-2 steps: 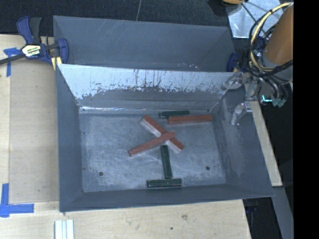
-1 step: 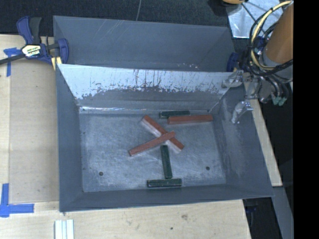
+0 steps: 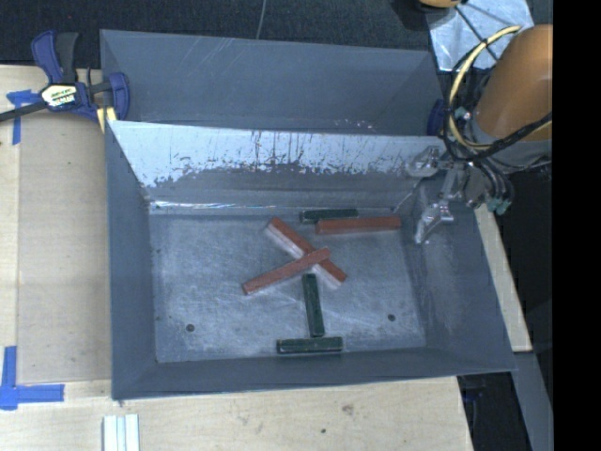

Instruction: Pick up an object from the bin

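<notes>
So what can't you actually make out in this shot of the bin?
- Camera view, dark green bar at the back: partly covered by the reddish bar in front of it.
- Crossed reddish bars: where they overlap, one hides the other's middle.
- Tool: whether it touches the bin wall is too small to tell.

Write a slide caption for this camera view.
Gripper at the right wall of the bin; red sticks and green sticks lie scattered inside.

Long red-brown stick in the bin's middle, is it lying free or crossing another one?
Crossing: the long red-brown stick overlaps a shorter red-brown stick, forming an X on the bin floor.
</notes>
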Robot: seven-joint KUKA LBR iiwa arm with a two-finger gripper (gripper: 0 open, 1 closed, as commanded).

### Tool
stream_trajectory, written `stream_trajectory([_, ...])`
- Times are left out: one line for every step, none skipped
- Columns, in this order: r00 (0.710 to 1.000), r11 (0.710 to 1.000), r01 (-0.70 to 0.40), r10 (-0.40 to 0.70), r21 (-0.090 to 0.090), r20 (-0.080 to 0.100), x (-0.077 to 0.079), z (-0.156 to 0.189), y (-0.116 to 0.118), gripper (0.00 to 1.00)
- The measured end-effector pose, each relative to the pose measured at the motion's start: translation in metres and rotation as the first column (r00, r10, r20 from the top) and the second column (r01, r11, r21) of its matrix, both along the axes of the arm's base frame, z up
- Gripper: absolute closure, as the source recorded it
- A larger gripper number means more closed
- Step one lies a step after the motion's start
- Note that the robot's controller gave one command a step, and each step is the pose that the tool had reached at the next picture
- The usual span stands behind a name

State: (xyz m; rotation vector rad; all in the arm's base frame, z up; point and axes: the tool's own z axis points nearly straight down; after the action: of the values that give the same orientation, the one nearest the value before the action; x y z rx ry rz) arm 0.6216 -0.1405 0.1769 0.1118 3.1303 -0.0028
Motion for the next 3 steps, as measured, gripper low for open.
stream_trajectory([0.976,0.976,0.216,-0.216,0.001,0.033,-0.0169,-0.0927,0.0114,1.0])
stream_trajectory([0.977,0.977,0.213,-0.213,0.003,0.004,-0.0233,-0.0985,0.0141,0.0])
stream_trajectory([0.976,0.977,0.215,-0.215,-0.001,0.029,-0.0182,-0.0939,0.0107,1.0])
